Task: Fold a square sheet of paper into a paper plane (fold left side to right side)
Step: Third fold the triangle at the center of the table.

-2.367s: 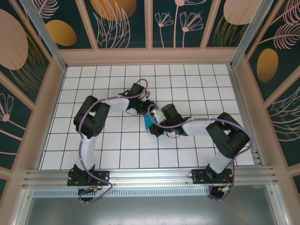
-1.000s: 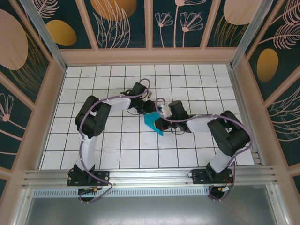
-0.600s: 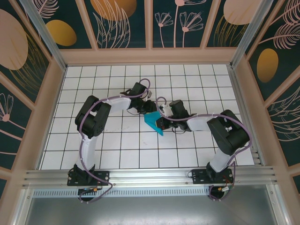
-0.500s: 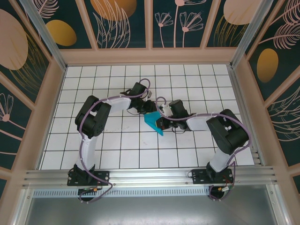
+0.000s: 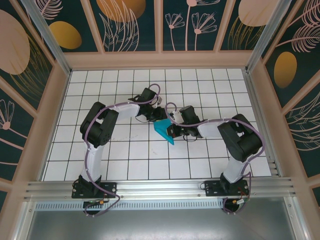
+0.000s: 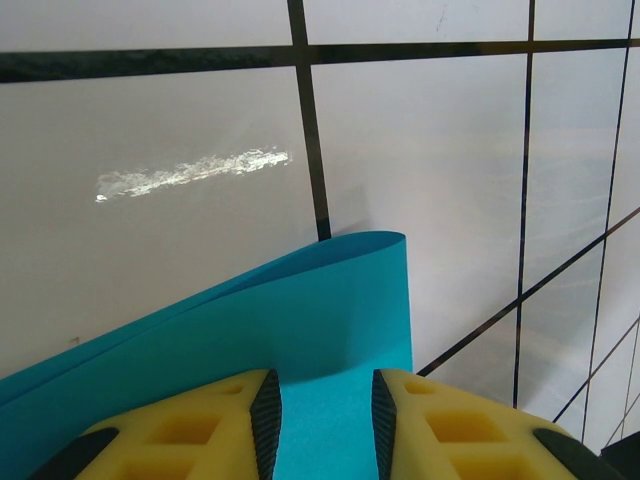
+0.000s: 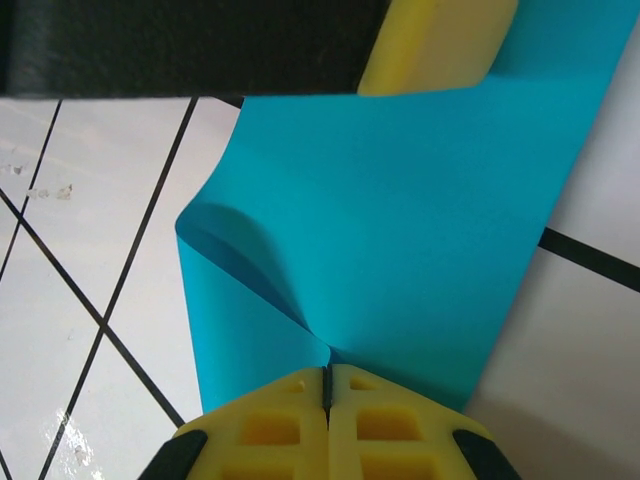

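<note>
Thin, floppy square sheet of paper (image 7: 400, 220), light, easily creased. Pinched bottom centre by right gripper (image 7: 327, 385); straddled by part-spread left gripper (image 6: 325, 410). Best held by edges.

The right gripper (image 5: 171, 130) moves back, more blue shows
It now sits farther from the near edge, its elbow drawn leftward; the square sheet of paper (image 5: 161, 130) shows a wider patch, pointed toward the bases.
</note>
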Available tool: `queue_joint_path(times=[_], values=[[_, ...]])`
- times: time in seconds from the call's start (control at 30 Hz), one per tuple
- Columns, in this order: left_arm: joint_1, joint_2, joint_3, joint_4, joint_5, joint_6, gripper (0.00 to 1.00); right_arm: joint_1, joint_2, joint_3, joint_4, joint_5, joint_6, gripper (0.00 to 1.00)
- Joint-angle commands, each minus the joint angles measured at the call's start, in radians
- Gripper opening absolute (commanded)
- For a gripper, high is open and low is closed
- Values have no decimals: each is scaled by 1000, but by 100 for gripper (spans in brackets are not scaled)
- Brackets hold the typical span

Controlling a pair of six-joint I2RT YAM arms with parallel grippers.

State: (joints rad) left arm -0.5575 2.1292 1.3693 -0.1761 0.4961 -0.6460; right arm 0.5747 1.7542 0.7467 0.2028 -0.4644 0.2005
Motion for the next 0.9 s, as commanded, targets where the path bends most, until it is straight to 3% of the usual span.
queue_joint_path(times=[0.0,0.87], values=[[-13,67,-12,-45,-61,25,34,-9,20,28,-23,10,-20,0],[-15,57,-15,-42,-58,22,35,-10,51,44,-101,60,-25,0]])
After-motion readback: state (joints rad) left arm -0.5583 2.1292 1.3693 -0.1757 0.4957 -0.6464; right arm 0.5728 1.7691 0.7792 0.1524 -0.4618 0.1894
